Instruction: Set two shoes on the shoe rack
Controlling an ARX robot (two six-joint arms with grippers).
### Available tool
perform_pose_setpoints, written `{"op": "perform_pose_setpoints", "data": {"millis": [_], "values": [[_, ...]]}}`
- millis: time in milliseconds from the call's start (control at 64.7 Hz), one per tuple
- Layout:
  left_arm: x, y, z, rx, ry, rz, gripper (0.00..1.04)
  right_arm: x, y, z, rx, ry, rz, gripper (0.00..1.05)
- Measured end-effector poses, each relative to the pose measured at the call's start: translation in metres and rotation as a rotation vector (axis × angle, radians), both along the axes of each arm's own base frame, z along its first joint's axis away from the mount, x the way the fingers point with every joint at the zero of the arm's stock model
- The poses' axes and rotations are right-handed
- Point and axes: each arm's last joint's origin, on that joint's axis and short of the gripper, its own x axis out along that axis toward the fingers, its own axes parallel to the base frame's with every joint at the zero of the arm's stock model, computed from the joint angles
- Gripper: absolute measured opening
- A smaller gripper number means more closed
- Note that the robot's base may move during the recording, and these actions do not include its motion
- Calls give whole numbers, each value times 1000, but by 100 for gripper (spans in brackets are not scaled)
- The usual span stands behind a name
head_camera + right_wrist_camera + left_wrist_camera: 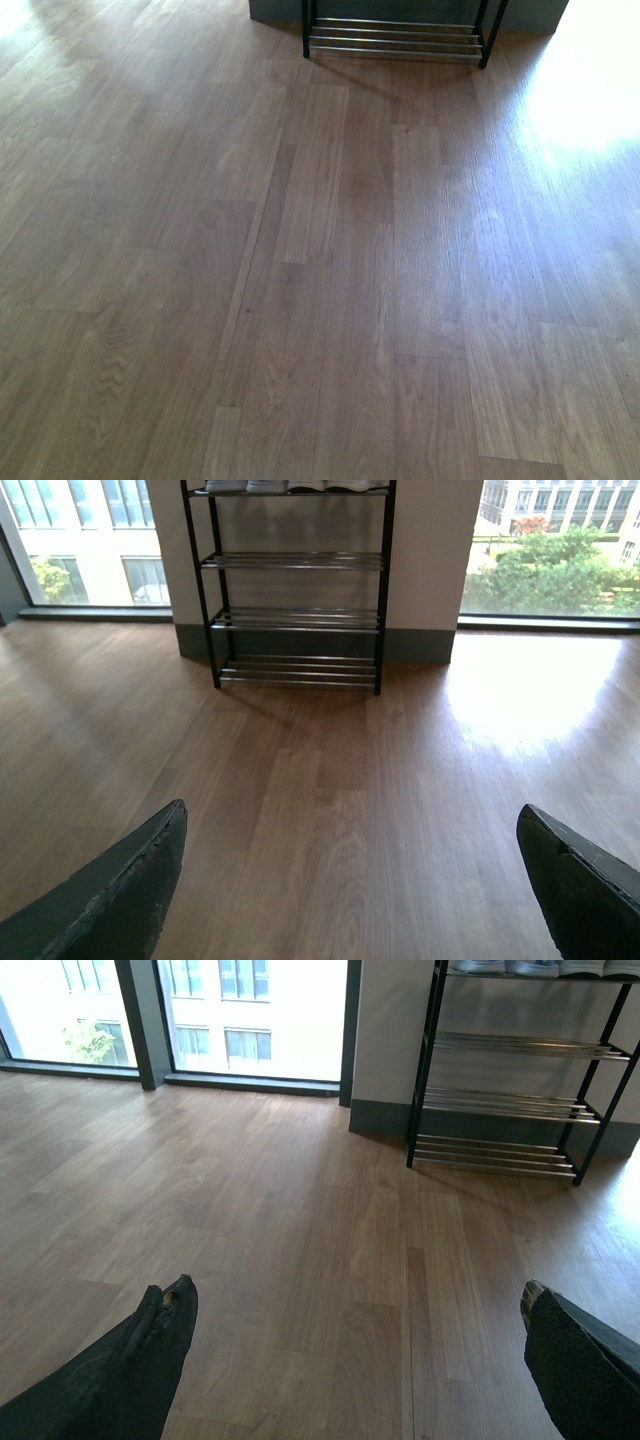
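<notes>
The shoe rack [395,38] stands against the far wall; only its lowest chrome rods show in the front view. The left wrist view shows the black-framed rack [510,1105] with several chrome shelves, and so does the right wrist view [295,615]. On its top shelf sit four shoes; only their white soles [290,485] show, cut off by the picture's edge, also in the left wrist view [530,966]. My left gripper [357,1288] is open and empty above the floor, well short of the rack. My right gripper [351,810] is open and empty too.
Brown wood-plank floor [330,300] stretches from me to the rack. Floor-to-ceiling windows [250,1015] flank the white wall behind the rack [550,550]. A bright patch of sunlight [590,90] lies on the floor at the right.
</notes>
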Motion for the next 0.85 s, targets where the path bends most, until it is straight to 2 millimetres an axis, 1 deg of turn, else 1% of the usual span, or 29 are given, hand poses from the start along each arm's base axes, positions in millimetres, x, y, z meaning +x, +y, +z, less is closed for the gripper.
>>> {"op": "perform_pose_setpoints", "data": {"millis": [850], "values": [[0, 0, 0, 0, 0, 0, 95, 0, 0, 0, 0, 0, 0, 96]]}}
